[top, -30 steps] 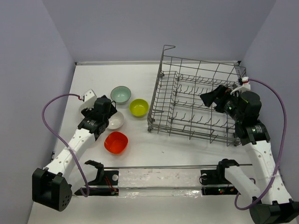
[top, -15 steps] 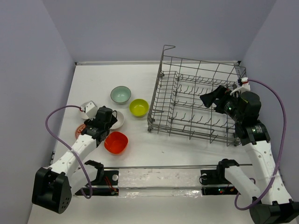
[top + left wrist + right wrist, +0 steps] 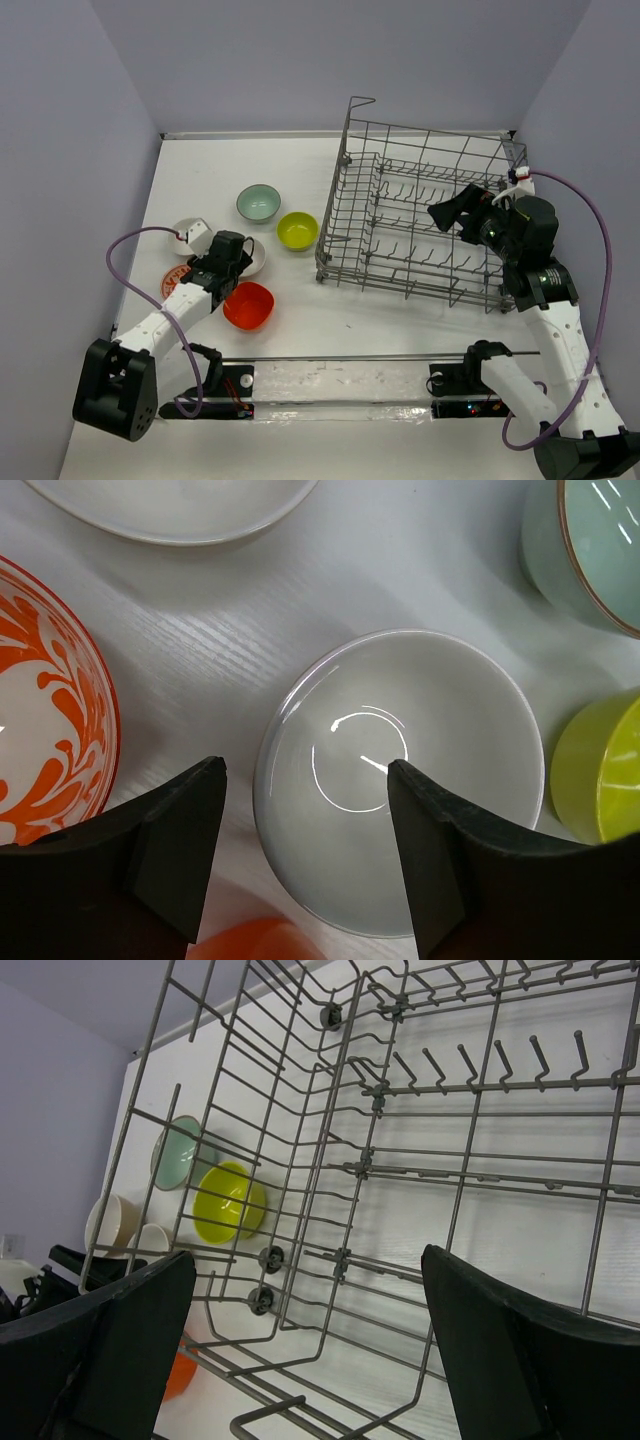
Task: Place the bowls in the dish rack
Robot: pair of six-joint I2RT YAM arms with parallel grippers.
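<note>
glossy white round bowl (image 3: 420, 710) under splayed left gripper (image 3: 305, 770); right gripper (image 3: 307, 1258) splayed over wire dish rack (image 3: 365, 1165).

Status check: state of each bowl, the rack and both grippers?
Left gripper: jaws open.
Right gripper: jaws open, empty.
Dish rack: upright, empty.
Teal bowl: upright, outside rack.
Yellow bowl: upright, outside rack.
Orange-red bowl: upright, outside rack.
Patterned bowl: upright, outside rack.
Cream bowl: upright, outside rack.
White bowl: upright, below left gripper.

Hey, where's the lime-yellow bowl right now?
In the top view, the lime-yellow bowl sits left of centre, just outside the dish rack's left wall, with the teal bowl close by on its far-left side.
</note>
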